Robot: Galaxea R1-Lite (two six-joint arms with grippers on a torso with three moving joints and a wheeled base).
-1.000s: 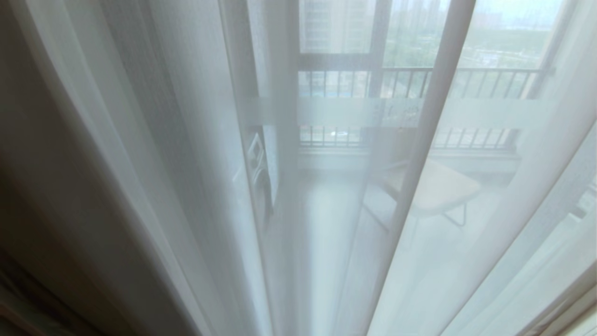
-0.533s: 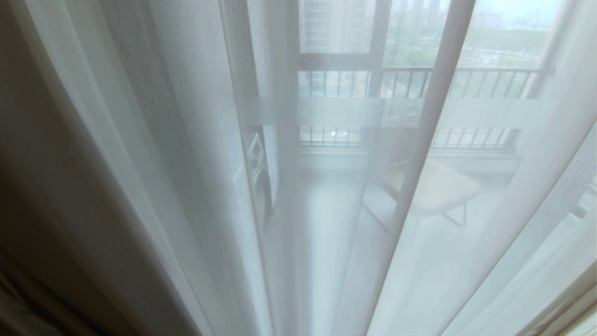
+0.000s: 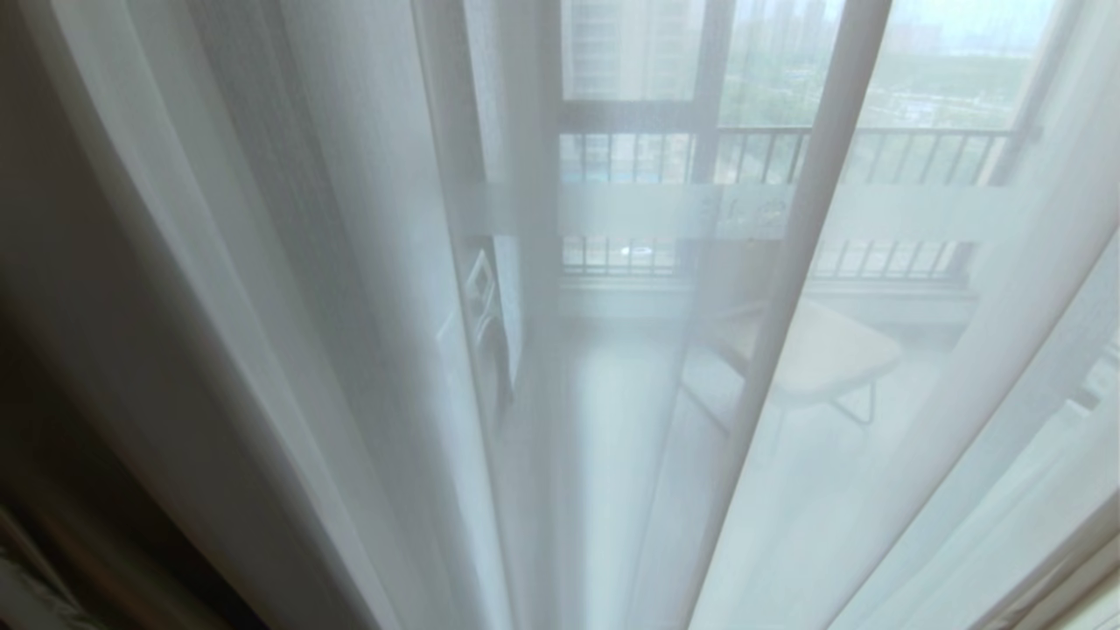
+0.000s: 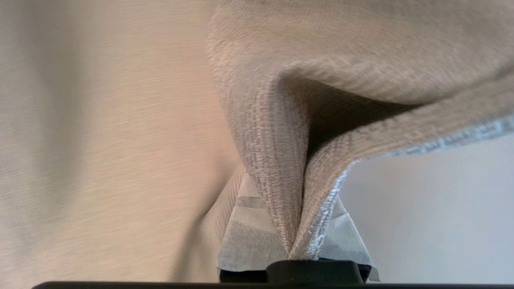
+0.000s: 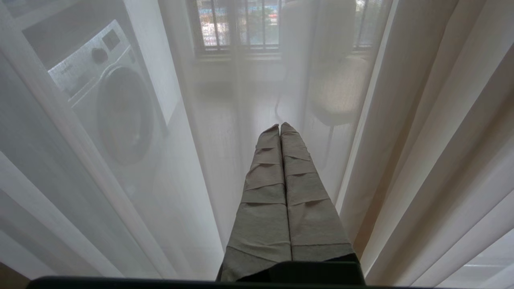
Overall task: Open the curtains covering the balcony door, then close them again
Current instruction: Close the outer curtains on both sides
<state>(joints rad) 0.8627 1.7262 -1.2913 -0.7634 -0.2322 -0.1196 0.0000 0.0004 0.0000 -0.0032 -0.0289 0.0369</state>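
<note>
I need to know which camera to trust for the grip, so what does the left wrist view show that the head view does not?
Only the left wrist view shows the left gripper, its jaws shut on a pinched fold of the beige drape beside its pale hemmed edge. Only the head view shows the sheer white layer hanging across the balcony door, with the frosted band, railing and a chair behind. Neither arm appears there. Both show curtain fabric; the drape in the head view is only a dim strip at far left.

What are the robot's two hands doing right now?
Left gripper: shut on the beige curtain's edge.
Right gripper: shut, holding nothing, pointing at the sheer curtain.
</note>
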